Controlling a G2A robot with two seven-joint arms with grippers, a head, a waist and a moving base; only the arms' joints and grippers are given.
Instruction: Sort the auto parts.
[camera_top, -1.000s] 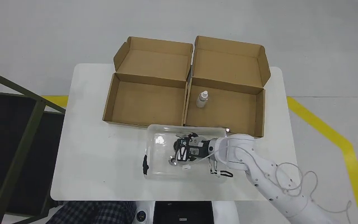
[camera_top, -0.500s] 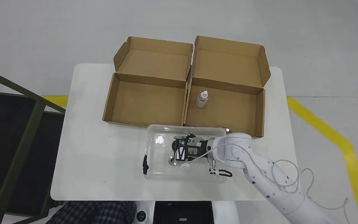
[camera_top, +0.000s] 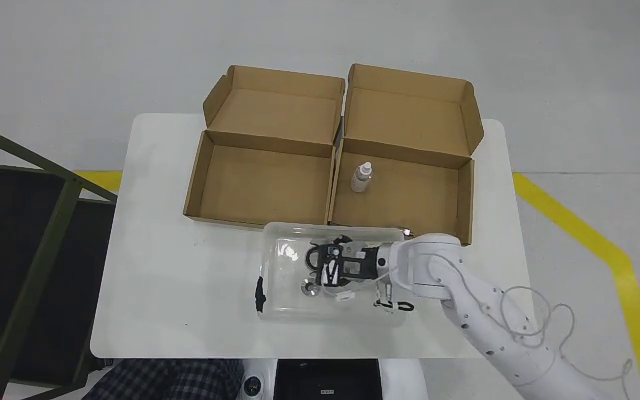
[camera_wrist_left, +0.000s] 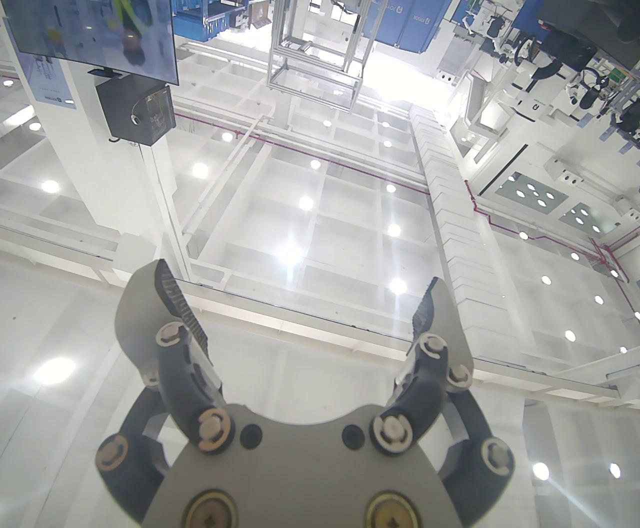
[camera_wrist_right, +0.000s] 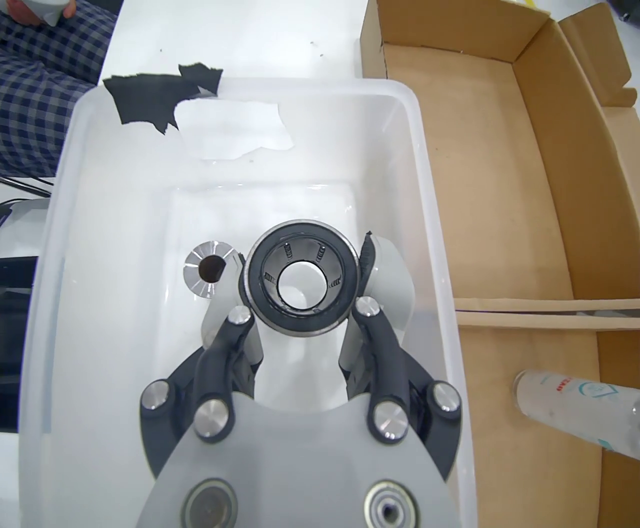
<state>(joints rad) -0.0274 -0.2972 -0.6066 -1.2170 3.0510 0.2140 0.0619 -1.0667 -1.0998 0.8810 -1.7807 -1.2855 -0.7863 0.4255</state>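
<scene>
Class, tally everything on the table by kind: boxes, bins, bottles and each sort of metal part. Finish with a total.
Cardboard boxes: 2
Clear bin: 1
Bottle: 1
Bearing ring: 1
Silver disc: 1
Total: 6

Right arm (camera_top: 470, 300): glossy white, rounded segments, thin pale cable (camera_top: 560, 312) looping alongside. Right claw (camera_wrist_right: 302, 280): grey plate, black links, silver screws. Left claw (camera_wrist_left: 297, 285): same build, brass bolts, ribbed black pads (camera_wrist_left: 180, 305).
</scene>
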